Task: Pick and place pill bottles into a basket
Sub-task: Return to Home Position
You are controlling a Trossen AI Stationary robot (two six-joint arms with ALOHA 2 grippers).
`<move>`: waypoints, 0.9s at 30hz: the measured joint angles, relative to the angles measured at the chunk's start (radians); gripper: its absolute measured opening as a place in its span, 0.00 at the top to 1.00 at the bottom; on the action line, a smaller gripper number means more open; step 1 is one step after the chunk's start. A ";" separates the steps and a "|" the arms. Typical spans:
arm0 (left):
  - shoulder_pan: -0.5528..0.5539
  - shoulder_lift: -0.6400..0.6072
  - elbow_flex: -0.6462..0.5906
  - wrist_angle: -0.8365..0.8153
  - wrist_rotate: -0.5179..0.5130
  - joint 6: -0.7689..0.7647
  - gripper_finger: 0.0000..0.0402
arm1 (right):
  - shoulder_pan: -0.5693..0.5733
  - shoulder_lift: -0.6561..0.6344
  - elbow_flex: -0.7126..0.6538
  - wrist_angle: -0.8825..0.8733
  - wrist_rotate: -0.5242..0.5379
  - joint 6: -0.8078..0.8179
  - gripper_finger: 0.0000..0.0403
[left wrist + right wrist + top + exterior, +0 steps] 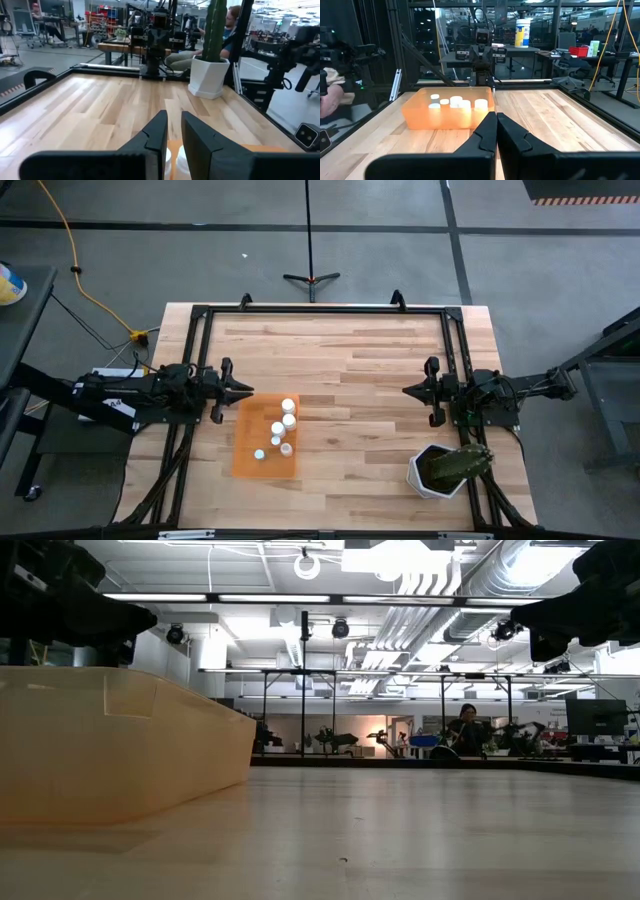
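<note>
The orange basket point(243, 448) lies on the table's left half; it also shows in the low view point(120, 750) and the right wrist view point(420, 117). Several white pill bottles point(288, 420) stand upright inside it on their bases, and they also show in the right wrist view point(456, 103). My left gripper point(247, 391) hovers at the basket's far left corner, slightly open and empty; a narrow gap shows between its fingers point(174, 132). My right gripper point(407, 391) is shut and empty above the table's right half, its fingers together point(496, 125).
A white hexagonal pot with a green plant point(440, 470) stands near the table's front right corner, just in front of my right arm; it also shows in the left wrist view point(209, 75). A black frame point(320, 310) runs around the table. Bare wood lies between the grippers.
</note>
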 joint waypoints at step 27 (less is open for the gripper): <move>0.000 0.000 -0.001 -0.001 0.001 0.000 0.79 | 0.000 0.000 0.000 -0.001 0.000 0.000 1.00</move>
